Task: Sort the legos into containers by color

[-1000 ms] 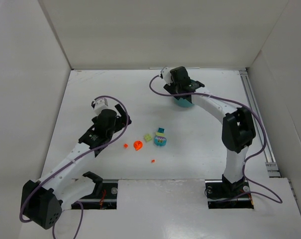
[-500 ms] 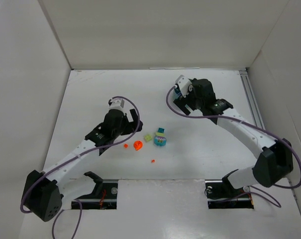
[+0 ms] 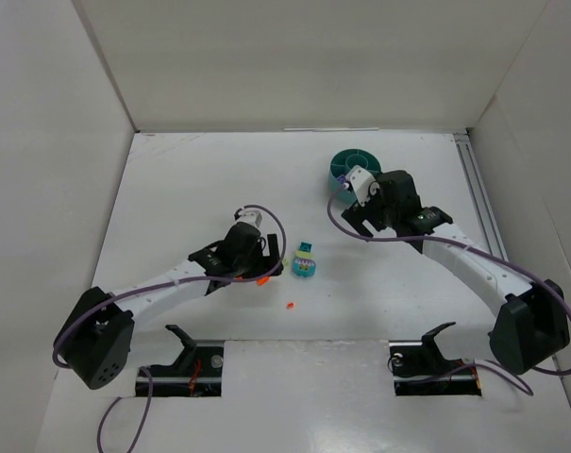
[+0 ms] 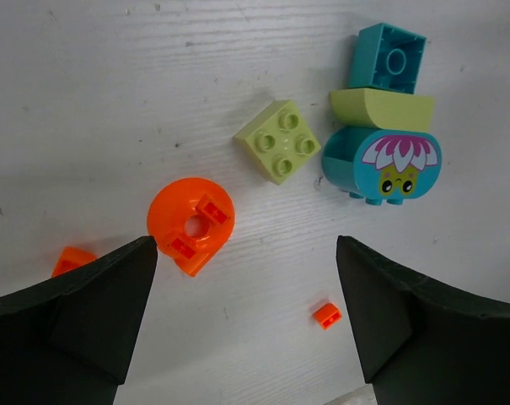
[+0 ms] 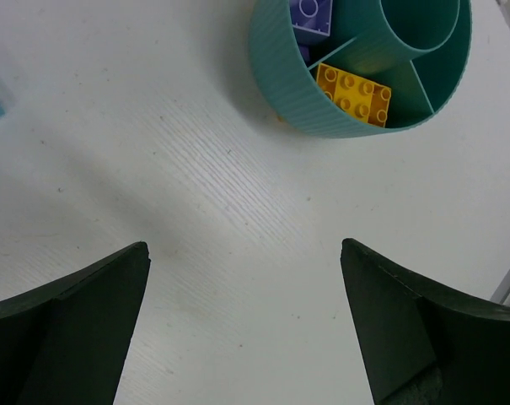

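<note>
- The left gripper (image 4: pixel 246 253) hangs over the table (image 4: pixel 111 101) with its jaws spread wide. It holds nothing and touches no brick.
- In the left wrist view an orange round piece (image 4: pixel 191 224) lies between the two fingers, nearer the left one and just beside its tip.
- A small orange bit (image 4: pixel 72 259) at lower left is partly hidden behind that left finger (image 4: pixel 86 304).
- A tiny orange piece (image 4: pixel 326 315) lies low in the frame, just inside the right finger (image 4: pixel 415 312).
- A light green square brick (image 4: pixel 279 141) sits above the gap, apart from the orange round piece.
- At upper right, a teal brick (image 4: pixel 389 57), a light green curved piece (image 4: pixel 381 110) and a teal block with a flower face (image 4: pixel 381 164) touch in a column, beyond the fingertips.
- The right gripper (image 5: pixel 244 249) is also wide open and empty, over bare table.
- The round teal tub (image 5: pixel 322 93) is at the top right of the right wrist view, well above the fingertips and outside the gap.
- One of its wedges holds a yellow brick (image 5: pixel 353 94), and the next one holds a purple brick (image 5: pixel 312 15).
- In the top view the tub (image 3: pixel 346 162) stands just above the right arm's wrist.
</note>
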You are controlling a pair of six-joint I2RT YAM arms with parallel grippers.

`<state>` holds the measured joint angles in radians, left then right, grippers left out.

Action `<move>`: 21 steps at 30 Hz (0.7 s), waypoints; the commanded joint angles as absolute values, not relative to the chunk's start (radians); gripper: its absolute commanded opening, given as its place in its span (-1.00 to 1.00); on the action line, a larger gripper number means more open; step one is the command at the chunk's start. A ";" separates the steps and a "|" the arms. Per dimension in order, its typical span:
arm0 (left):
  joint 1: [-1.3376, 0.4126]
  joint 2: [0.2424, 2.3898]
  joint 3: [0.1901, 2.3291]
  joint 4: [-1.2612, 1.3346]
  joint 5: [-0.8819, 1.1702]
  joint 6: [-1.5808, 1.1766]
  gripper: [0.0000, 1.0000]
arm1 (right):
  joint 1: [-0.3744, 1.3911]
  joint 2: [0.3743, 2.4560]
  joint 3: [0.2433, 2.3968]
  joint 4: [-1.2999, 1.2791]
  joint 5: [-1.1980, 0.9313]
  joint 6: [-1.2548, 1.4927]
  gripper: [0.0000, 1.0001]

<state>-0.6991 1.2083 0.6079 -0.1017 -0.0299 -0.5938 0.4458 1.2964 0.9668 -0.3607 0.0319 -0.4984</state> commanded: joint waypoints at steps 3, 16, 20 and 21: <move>-0.701 1.209 0.565 -0.095 -0.067 -0.635 0.68 | 0.437 1.273 0.963 -0.302 -0.040 -0.503 0.99; -0.830 1.387 0.641 -0.193 -0.262 -0.699 0.26 | 0.410 1.282 0.945 -0.293 -0.077 -0.503 0.99; -0.857 1.448 0.681 -0.256 -0.314 -0.732 0.05 | 0.410 1.282 0.945 -0.293 -0.077 -0.503 0.99; -0.868 1.457 0.681 -0.265 -0.328 -0.747 0.05 | 0.410 1.282 0.945 -0.293 -0.077 -0.503 0.99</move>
<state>-0.8486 1.4193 0.6720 -0.1566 -0.2836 -0.6907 0.4175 1.2964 0.9489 -0.3336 -0.0528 -0.5007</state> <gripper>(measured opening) 0.530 0.994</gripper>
